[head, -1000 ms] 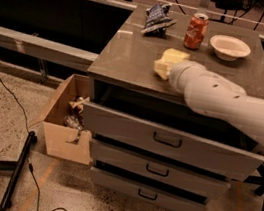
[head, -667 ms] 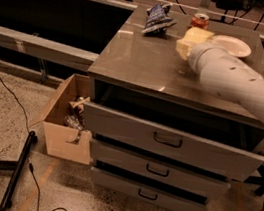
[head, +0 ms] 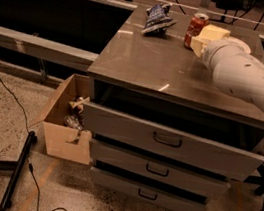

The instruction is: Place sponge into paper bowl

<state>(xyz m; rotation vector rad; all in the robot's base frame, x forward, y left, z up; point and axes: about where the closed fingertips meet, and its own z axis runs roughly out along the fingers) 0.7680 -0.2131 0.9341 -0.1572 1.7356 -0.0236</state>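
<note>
Filling the middle of the view, one grey cabinet stands on the speckled floor with three handled drawers stacked in its front, the top drawer pulled out slightly. Its worktop is bare across the front. One white robot arm reaches in from the right edge and crosses the worktop's right side toward the back, partly covering the paper bowl, whose rim still shows behind the wrist. One open cardboard box with odds and ends inside sits on the floor against the cabinet's left side. One crumpled dark blue bag lies at the back left of the worktop. At the arm's tip is the end effector, mostly hidden by the wrist; it is clenched. One pale yellow foam block, apparently the sponge, shows right there at the tip, just right of the can, its broad face turned up and its long axis running from near left to far right. One red soda can stands upright just beside it.
</note>
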